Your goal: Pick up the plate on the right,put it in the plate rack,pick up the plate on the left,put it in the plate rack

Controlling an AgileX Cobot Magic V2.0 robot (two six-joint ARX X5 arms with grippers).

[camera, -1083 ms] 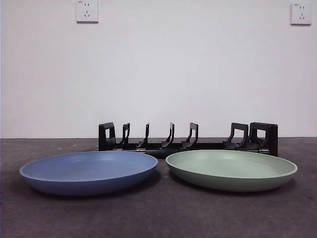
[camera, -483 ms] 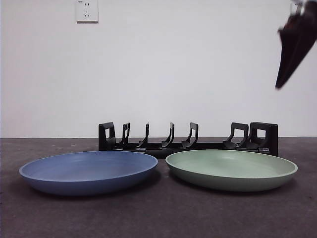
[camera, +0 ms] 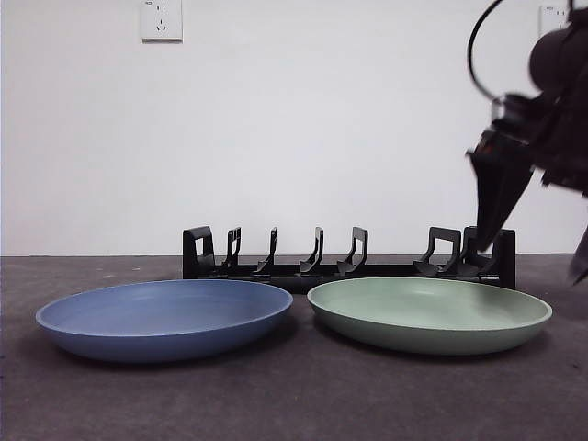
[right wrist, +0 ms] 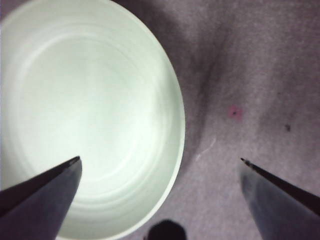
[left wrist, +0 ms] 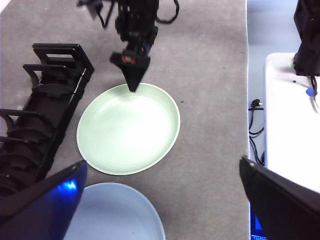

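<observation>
- Front view: the right tool (camera: 496, 241) hangs above the right rim of the shallow pale green round plate (camera: 429, 314), which lies flat on the grey surface (camera: 294, 395) before the long black pronged plate rack (camera: 349, 255).
- Left wrist view: the left tool (left wrist: 160, 200) waits high, jaws spread.
- Right wrist view: spread jaws straddle the rim; best lower until one jaw slips under the edge, then pinch.

Right gripper (camera: 497, 213): black tapered jaws, looped black cable, maybe red marking.

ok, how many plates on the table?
2: a round blue plate and a round pale green plate, side by side in front of the long black plastic rack, both flat on the table.
</observation>
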